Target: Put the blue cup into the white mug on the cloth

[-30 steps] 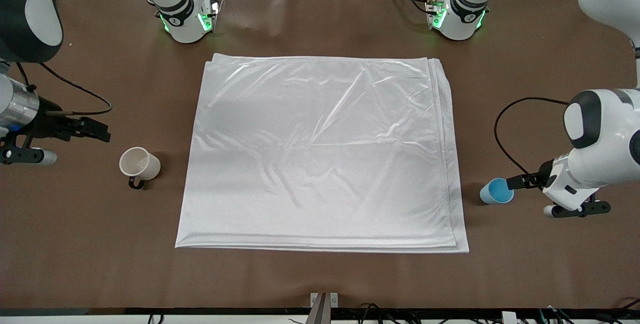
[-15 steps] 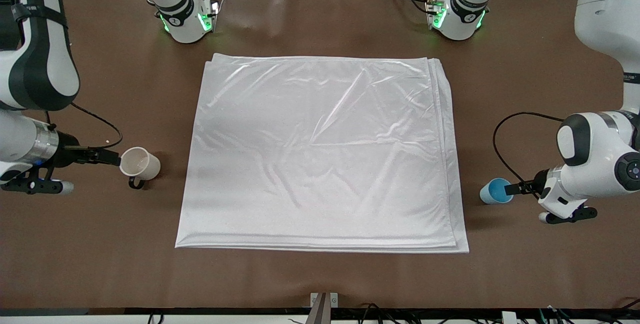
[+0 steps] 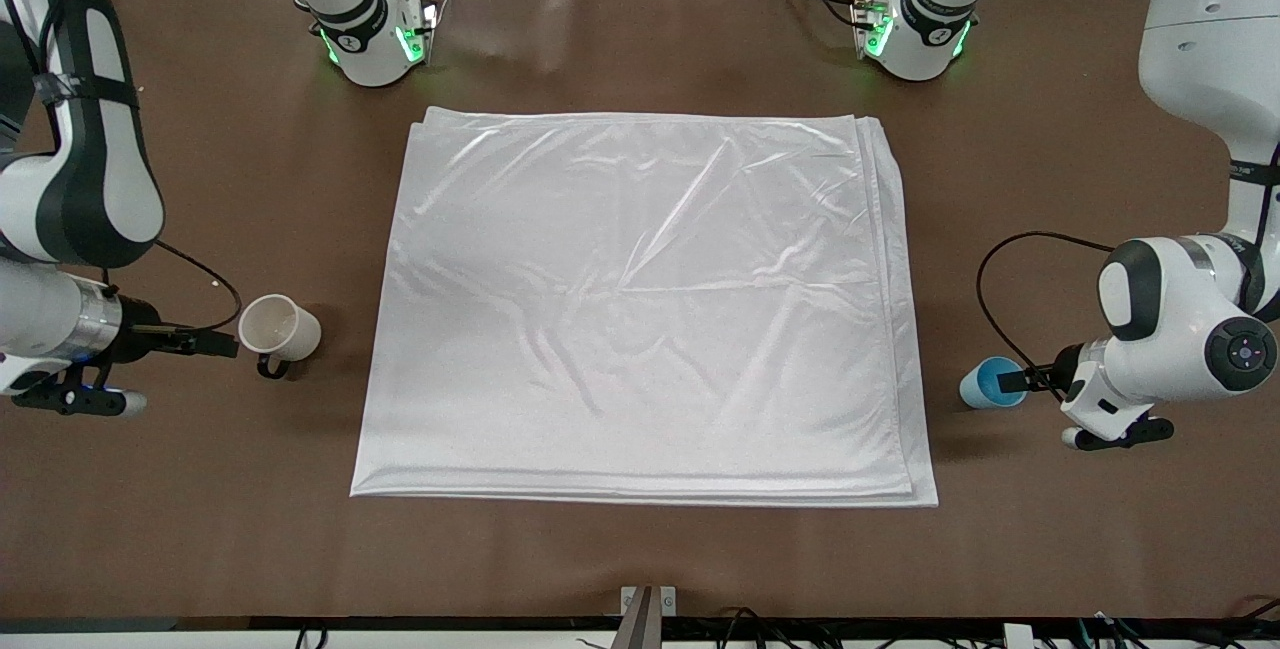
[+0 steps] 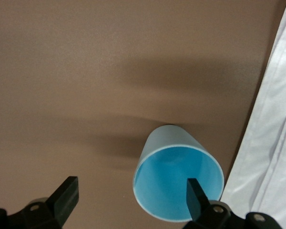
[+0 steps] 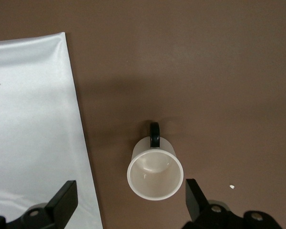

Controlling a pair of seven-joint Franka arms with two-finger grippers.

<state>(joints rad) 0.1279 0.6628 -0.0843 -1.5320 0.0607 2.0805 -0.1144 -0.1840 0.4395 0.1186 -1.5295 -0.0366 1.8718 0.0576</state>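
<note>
Left gripper (image 3: pixel 1010 380), fingers spread, straddles the blue cup's (image 3: pixel 990 384) rim beside the cloth (image 3: pixel 640 309). Right gripper (image 3: pixel 215 341), also spread, is still well above the white mug (image 3: pixel 278 329).

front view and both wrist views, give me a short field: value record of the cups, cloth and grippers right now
blue cup: on the bare table at the left arm's end, beside the cloth, off it
white mug: on the bare table at the right arm's end, beside the cloth, black handle toward the front camera
cloth: folded, mid-table, nothing on it
left gripper: open, low at the blue cup, one finger over its mouth
right gripper: open, still well above the white mug
cup in mug: not yet
</note>
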